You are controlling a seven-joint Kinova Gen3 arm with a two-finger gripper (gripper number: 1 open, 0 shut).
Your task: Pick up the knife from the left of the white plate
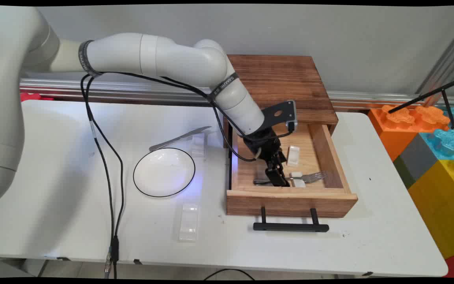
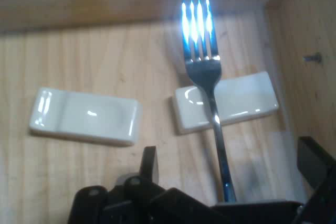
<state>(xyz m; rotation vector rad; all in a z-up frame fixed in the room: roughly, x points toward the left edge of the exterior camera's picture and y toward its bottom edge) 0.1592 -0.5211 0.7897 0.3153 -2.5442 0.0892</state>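
Note:
My gripper [image 1: 276, 179] [image 2: 231, 163] is lowered into the open wooden drawer [image 1: 290, 203], and its fingers stand open. A metal fork [image 1: 309, 176] [image 2: 210, 93] lies on the drawer floor with its handle running between the two fingers, which are apart from it on both sides. The fork's neck lies across a small white cutlery rest [image 1: 297, 178] [image 2: 247, 100]. A second white rest [image 1: 293, 155] [image 2: 84, 116] lies loose beside it in the drawer.
The drawer belongs to a dark wooden cabinet [image 1: 286, 85] and has a black handle [image 1: 290, 227]. Left of it are a white plate [image 1: 164, 172], a knife [image 1: 179, 138] on a clear rest [image 1: 198, 144], and another clear rest [image 1: 188, 221]. Big toy blocks [image 1: 428, 138] stand right.

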